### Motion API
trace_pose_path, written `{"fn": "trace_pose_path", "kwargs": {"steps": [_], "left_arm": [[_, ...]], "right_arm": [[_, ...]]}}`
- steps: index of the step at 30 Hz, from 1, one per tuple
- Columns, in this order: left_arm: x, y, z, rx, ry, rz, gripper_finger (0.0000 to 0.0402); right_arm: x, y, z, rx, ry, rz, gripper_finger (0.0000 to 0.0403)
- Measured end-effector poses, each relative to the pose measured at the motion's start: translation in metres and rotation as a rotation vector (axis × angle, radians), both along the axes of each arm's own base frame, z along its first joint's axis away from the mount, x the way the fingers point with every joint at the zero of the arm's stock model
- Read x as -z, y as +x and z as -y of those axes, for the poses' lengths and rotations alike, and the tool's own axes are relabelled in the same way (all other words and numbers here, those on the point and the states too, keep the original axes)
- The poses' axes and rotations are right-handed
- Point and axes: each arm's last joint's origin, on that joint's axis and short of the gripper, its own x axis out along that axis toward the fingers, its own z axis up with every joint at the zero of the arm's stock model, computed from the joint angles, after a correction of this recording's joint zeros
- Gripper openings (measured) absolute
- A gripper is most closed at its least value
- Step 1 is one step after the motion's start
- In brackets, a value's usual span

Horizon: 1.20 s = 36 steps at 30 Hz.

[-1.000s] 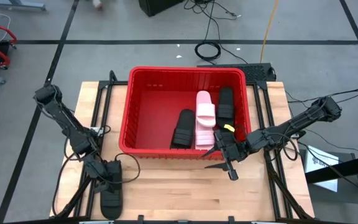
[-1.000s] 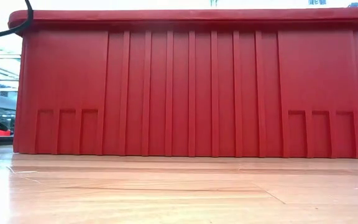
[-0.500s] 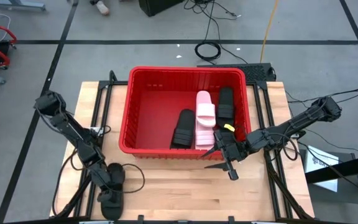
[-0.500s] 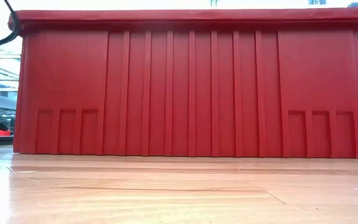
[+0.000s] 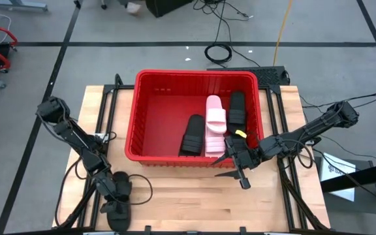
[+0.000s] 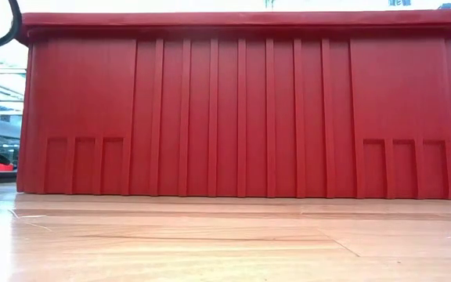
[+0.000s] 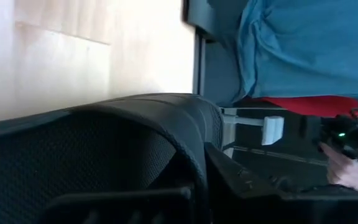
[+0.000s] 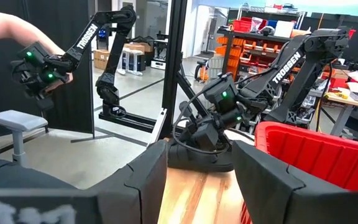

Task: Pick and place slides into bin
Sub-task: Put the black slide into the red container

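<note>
Our left hand (image 5: 116, 207) is pressed down on a black slide (image 5: 118, 216) at the table's (image 5: 188, 202) near edge, just in front of the red bin's near left corner, and its fingers pinch the strap. Our right hand (image 5: 232, 164) waits with fingers spread just beside the bin's near right corner. Inside the bin we see three black slides (image 5: 192, 134) and two pale pink slides (image 5: 215, 123).
</note>
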Motion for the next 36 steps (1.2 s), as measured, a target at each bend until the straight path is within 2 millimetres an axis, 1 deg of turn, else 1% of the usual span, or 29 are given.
{"fn": "trace_pose_path", "kwargs": {"steps": [4,8,12,15,17,22,25,29,33,36], "left_arm": [[-0.007,0.002,0.004,0.005,-0.074,0.038,0.0019],[-0.018,0.008,0.007,0.001,-0.175,0.110,0.0006],[-0.034,0.014,0.008,-0.019,-0.303,0.244,0.0010],[-0.045,0.019,0.008,-0.032,-0.362,0.372,0.0012],[-0.053,0.024,0.008,-0.035,-0.384,0.454,0.0006],[-0.069,0.037,0.008,-0.017,-0.381,0.589,0.0009],[-0.083,0.049,0.006,-0.002,-0.375,0.691,0.0007],[-0.104,0.064,0.002,0.042,-0.349,0.864,0.0005],[-0.128,0.079,-0.001,0.120,-0.314,1.026,0.0006],[-0.144,0.091,-0.005,0.186,-0.254,1.076,0.0003]], "right_arm": [[0.000,0.000,0.000,0.000,-0.001,0.000,0.0171],[0.000,0.000,0.000,0.001,-0.002,0.000,0.0171],[0.000,0.000,0.000,0.001,-0.003,0.000,0.0171],[0.000,0.000,0.000,0.001,-0.003,0.000,0.0171],[0.000,0.000,0.000,0.001,-0.003,0.000,0.0171],[0.000,0.000,0.000,0.002,-0.003,0.000,0.0171],[0.000,0.000,0.000,0.002,-0.003,0.000,0.0171],[0.000,0.000,0.000,0.011,-0.004,0.000,0.0171],[0.000,0.001,0.002,0.080,-0.005,-0.001,0.0171],[0.001,0.001,0.003,0.103,-0.008,-0.006,0.0171]]}}
